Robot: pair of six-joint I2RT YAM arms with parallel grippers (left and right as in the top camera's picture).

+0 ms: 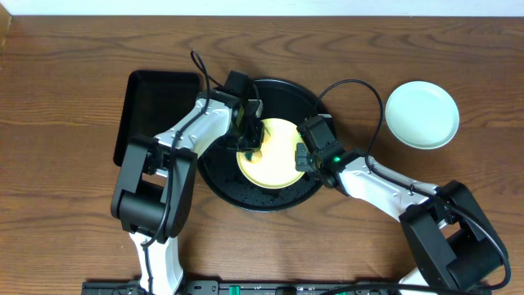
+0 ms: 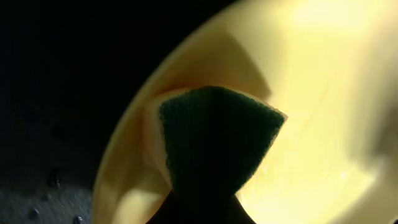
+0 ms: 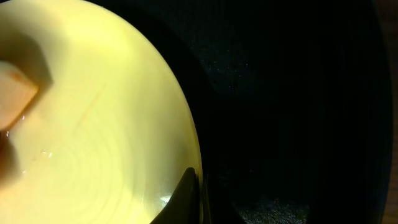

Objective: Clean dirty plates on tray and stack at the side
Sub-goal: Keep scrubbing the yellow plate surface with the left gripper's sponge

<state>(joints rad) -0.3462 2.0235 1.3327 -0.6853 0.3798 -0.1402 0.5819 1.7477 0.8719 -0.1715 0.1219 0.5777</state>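
The pale yellow plate [image 1: 278,160] lies on the round black tray [image 1: 288,90]. My left gripper [image 1: 250,135] is shut on a sponge with a green scrub face [image 2: 217,137] and presses it onto the plate's left part [image 2: 323,93]. My right gripper [image 1: 307,156] is shut on the plate's right rim. In the right wrist view one finger [image 3: 196,180] lies over the rim of the plate [image 3: 93,124]. A mint-blue plate [image 1: 422,115] sits on the brown tabletop at the right. No other mint-blue plate can be made out.
A smaller rectangular black tray [image 1: 155,111] lies left of the round tray. The tray's speckled surface shows in the left wrist view [image 2: 37,199] and the right wrist view [image 3: 298,93]. The right arm's cable arcs mostly over the tabletop right of the round tray.
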